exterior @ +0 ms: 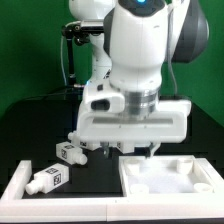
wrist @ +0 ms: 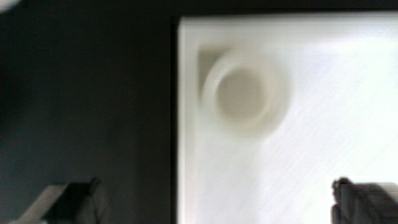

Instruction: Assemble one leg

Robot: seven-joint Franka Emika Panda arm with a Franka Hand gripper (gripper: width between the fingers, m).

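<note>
Three legs lie on the black table at the exterior view's left: two (exterior: pixel 68 153) farther back and one (exterior: pixel 48 179) nearer the front, all small white pegs with black-and-white tags. My gripper (exterior: pixel 128 152) hangs open and empty just above the left edge of the large white square part (exterior: pixel 128 172), apart from the legs. In the wrist view the gripper (wrist: pixel 217 203) is open. One fingertip (wrist: pixel 71 202) is over the black table and the other (wrist: pixel 365 200) is over the white part (wrist: pixel 329 120). A round socket (wrist: pixel 242 95) shows in the white part.
A white bar (exterior: pixel 14 186) lies along the table's edge at the exterior view's lower left. The robot's base and cables (exterior: pixel 75 60) stand behind, in front of a green backdrop.
</note>
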